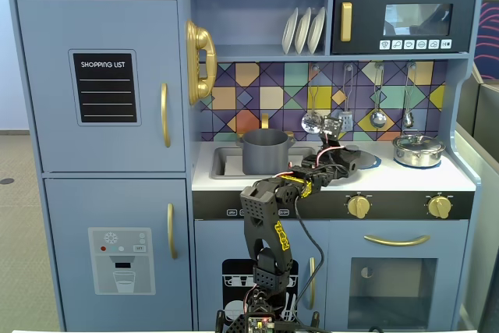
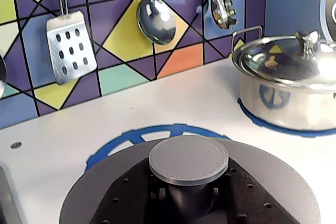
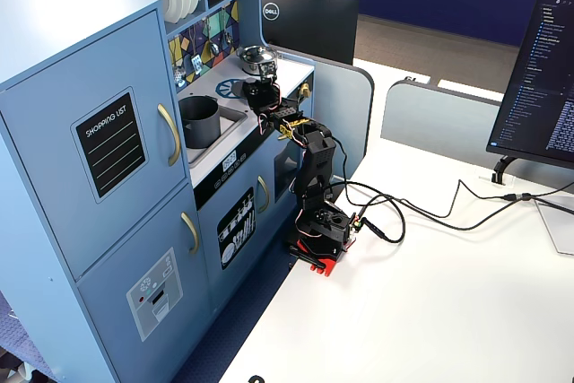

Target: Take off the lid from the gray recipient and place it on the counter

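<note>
The matte dark gray cylindrical stockpot [image 1: 267, 151] stands uncovered in the sink cut-out at the left of the white tabletop [image 1: 413, 178] of the blue toy kitchen, its open mouth plain in a fixed view [image 3: 199, 119]. The round, flat, dark gray lid with a small central knob [image 2: 189, 159] is off the pot and sits low over the blue printed burner ring [image 2: 126, 140]; in the wrist view the disc hides most of that ring, though whether it touches the tabletop cannot be told. The black hand [image 2: 190, 195] of the arm is pinching the stem beneath the knob, its dark perforated fingers [image 2: 123, 198] lying across the top of the disc on either side. In a fixed view the hand [image 1: 343, 160] reaches over the front edge of the tabletop, to the right of the gray pot and well apart from it. To the right stands a shiny silver pot with its own lid [image 2: 291, 85] on a second blue ring. A slotted metal spatula [image 2: 70, 45] and a metal ladle [image 2: 155, 18] hang against the coloured tile backsplash [image 2: 181, 59].
</note>
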`<state>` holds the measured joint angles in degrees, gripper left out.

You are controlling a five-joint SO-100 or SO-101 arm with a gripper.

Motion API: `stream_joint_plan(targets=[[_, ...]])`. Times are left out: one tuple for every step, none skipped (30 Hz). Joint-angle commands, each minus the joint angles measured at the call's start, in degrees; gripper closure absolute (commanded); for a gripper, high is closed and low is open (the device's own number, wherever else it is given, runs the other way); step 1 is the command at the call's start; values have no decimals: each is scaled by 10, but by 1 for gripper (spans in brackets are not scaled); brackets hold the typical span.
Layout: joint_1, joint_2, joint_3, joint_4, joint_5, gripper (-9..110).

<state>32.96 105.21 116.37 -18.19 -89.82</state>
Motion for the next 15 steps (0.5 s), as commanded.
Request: stream_joint_plan(targets=[[6,1,6,-36,1,102],[6,1,11,-36,0,102],[6,1,18,-39,-1,102],[6,2,25,-43,0,102],[7,2,31,-46,0,102],[7,2,34,-48,0,102],[7,2,37,-49,0,102],[6,1,39,-50,-1,102],[5,0,41,-51,-3,102],[4,0,43,-54,-3,102],[3,-1,44,-54,-5,102],[2,-3,44,-54,-7,102],[2,-4,44,-55,-10,102],[2,-7,44,-55,-12,102],[2,-10,44,-55,-14,102]])
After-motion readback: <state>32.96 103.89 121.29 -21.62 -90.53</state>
